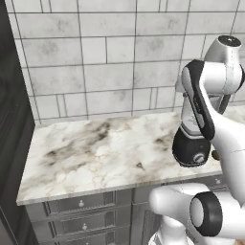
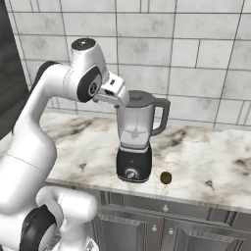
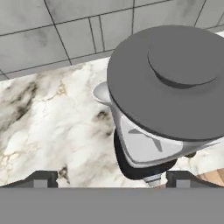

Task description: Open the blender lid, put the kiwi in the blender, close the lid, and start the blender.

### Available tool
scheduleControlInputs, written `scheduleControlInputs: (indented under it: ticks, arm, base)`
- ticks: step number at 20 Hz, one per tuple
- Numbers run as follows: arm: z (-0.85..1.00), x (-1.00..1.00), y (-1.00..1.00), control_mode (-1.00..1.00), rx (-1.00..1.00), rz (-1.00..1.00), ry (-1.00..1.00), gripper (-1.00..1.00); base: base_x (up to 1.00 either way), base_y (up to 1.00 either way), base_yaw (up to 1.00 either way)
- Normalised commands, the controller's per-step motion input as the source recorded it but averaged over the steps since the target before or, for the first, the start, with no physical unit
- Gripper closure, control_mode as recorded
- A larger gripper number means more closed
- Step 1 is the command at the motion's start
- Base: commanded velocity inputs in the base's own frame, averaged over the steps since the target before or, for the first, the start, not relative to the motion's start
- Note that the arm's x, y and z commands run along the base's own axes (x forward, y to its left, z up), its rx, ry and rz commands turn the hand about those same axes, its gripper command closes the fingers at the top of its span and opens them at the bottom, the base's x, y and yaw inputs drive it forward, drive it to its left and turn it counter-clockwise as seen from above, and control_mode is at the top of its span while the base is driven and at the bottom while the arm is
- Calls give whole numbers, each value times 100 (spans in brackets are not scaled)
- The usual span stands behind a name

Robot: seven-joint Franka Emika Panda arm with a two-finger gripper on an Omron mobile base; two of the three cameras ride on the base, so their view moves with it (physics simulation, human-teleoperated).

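The blender stands on the marble counter with a black base, a front knob and a clear jar. Its dark grey lid sits on top of the jar. In the hand view the lid lies just ahead and to the right, with the jar under it. My gripper is open, its fingertips wide apart and holding nothing. The hand hovers at the lid's left edge. The brown kiwi rests on the counter right of the base. The arm hides the upper part of the blender in the left base view.
The marble counter runs along a grey tiled wall, with grey drawers below its front edge. A dark tall unit bounds the counter's left end. Open counter lies on both sides of the blender.
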Motion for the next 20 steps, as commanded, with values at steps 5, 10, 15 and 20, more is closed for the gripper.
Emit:
scheduleControlInputs:
  ticks: [5,10,15,20]
  arm:
    - [11,45,-78,-100,9,-13,12,-100]
    - [0,48,-48,-100,1,-3,6,-100]
    - [-17,40,-9,-100,-2,0,8,-100]
    - [-27,3,0,-100,-2,1,0,-100]
  base:
    - [0,0,0]
    - [0,0,0]
    - [0,0,0]
    - [0,0,0]
